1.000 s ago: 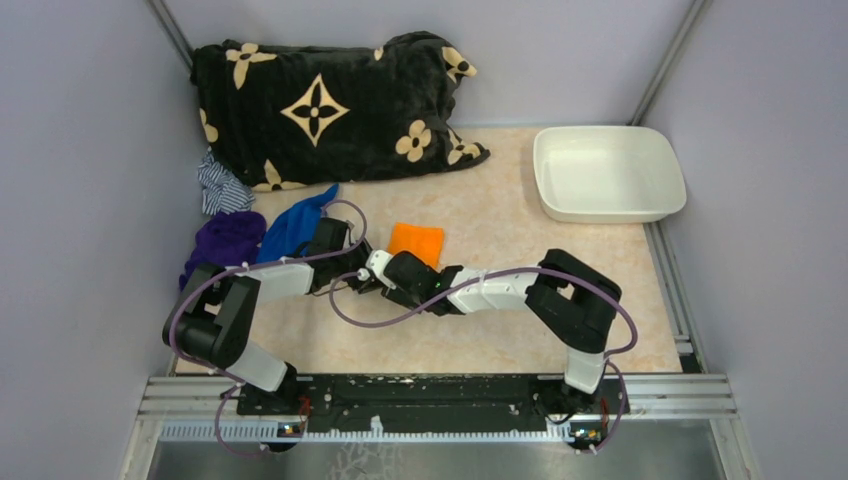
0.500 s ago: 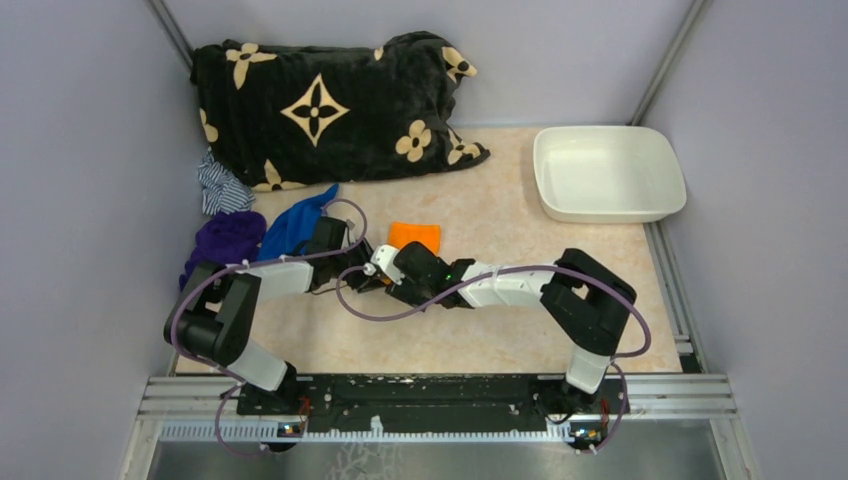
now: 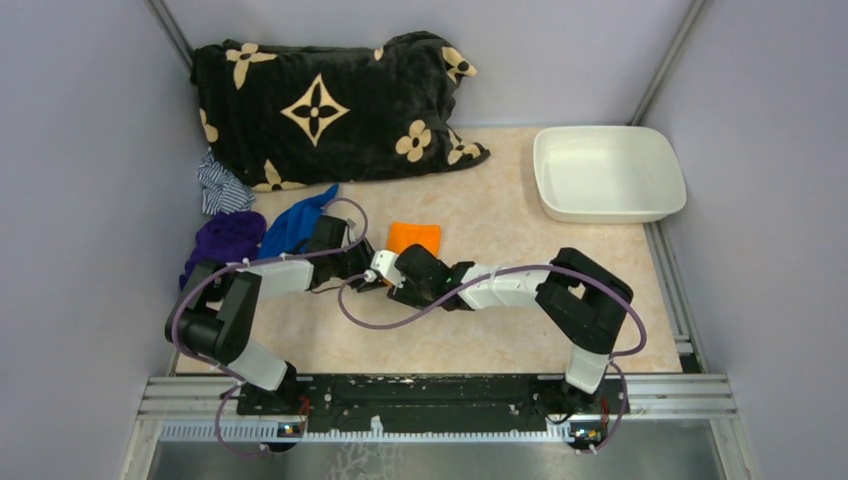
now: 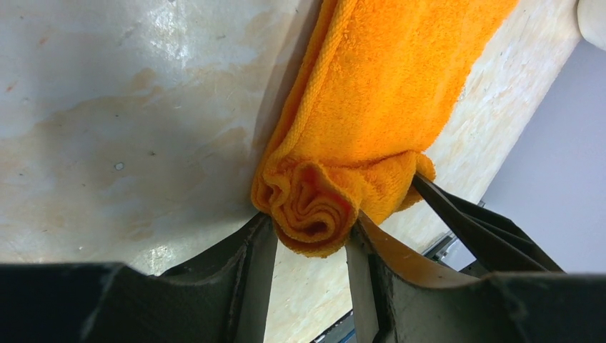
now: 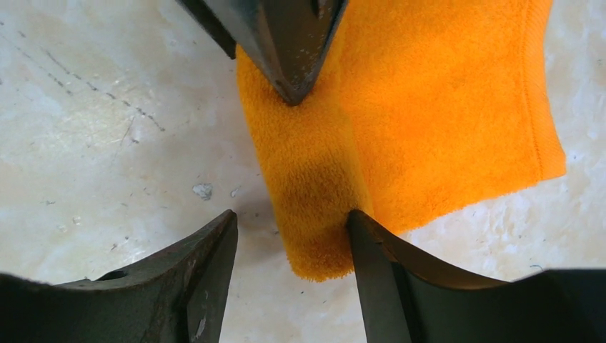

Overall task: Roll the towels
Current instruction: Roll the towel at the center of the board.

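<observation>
Fingers (image 4: 254,257) of left gripper (image 4: 311,225): closed on either side of the rolled end of the orange towel (image 4: 371,93), both touching the spiral of folds that shows end-on between them. Right gripper (image 5: 291,218): jaws apart, straddling the opposite end of the same roll; one finger rests against the cloth, the other stands clear of it over bare table (image 5: 107,107), so no grip on that side. Orange towel: on the table in front of the black blanket (image 3: 330,100), before its right half and apart from its hem; the part farther from the blanket is wound into a tight roll, the part nearer the blanket lies flat and unwound. Judged state: roll begun, perhaps half made, flat tail left to wind in. Blue towel (image 3: 290,225): in front of the blanket's left half, its tip just short of the hem, loose and crumpled, no roll visible; judged not yet started. Purple cloth (image 3: 222,240): in front of the blanket's left corner, beside the blue towel. Striped cloth (image 3: 220,185): against that same corner. White tub (image 3: 608,172): to the right of the blanket. Remaining, as judged: finish the orange roll, then spread and roll the blue towel entire.
</observation>
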### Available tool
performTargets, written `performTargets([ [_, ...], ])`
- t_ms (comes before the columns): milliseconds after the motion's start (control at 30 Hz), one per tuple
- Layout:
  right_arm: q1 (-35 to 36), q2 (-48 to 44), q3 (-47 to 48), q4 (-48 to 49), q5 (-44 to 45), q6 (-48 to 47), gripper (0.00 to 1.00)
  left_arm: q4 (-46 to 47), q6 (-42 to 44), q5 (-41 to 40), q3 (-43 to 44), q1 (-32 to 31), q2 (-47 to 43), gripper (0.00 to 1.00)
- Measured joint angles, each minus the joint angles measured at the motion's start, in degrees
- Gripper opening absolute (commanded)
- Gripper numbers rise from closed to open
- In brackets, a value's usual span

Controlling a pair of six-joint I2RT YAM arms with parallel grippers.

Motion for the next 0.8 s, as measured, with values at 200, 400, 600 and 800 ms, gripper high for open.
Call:
performTargets([
  [200,-1.9,0.5,-0.4,2.3,0.2,-0.7,0.57,0.0,0.1,0.4,0.0,0.3,0.2,0.47],
  [400,-3.6,3.8,2.2,4.1,0.0,-1.1,0.47,0.0,0.7,0.5,0.3,0.8,0.4,0.47],
  [600,-3.7,5.2,3.9,2.7,-3.7,-0.2,0.18,-0.5,1.5,0.5,0.9,1.7,0.6,0.5],
  [800,-5.1,4.3,5.6,-3.3,-15.8,3.3,0.0,-2.5,2.8,0.0,1.0,2.4,-0.9,0.58],
])
